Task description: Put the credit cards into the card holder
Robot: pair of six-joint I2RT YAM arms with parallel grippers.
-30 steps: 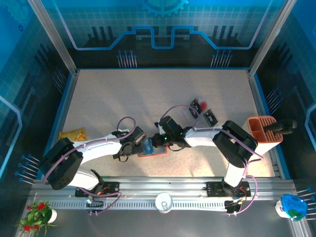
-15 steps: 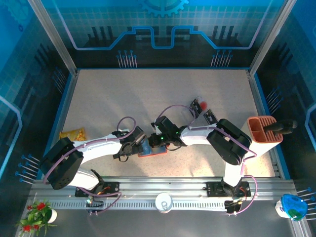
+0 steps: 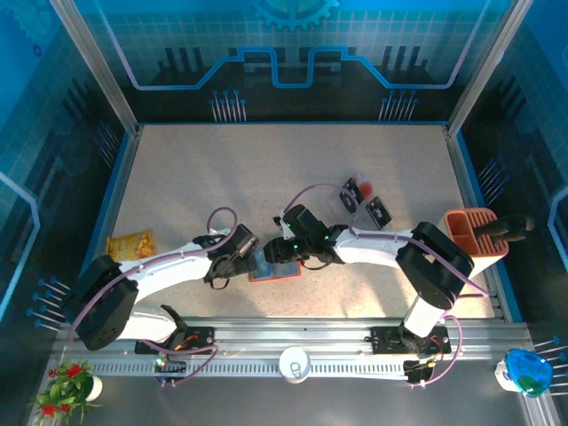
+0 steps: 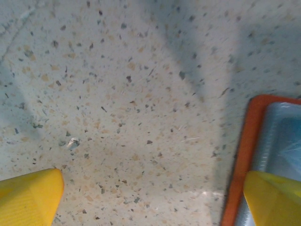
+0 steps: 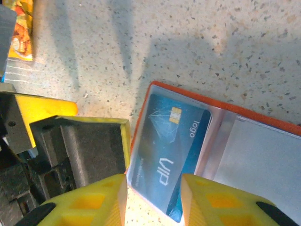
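While blue circuit-patterned walls [image 3: 293, 53] and metal posts enclose it, the speckled beige table [image 3: 222, 177] carries a small red-orange folding card holder [image 3: 282, 273], open at lower centre of the top view between both arms. A teal credit card [image 5: 169, 155] lies in its left pocket. The right hand [image 5: 153, 193] has its yellow fingers apart with the card's lower end between them; I cannot tell whether they touch it. The left hand [image 4: 150, 202] is spread wide, one finger over the holder's orange rim. Two dark cards [image 3: 355, 191] lie right of centre, and a terracotta slotted bin [image 3: 470, 235] stands further right.
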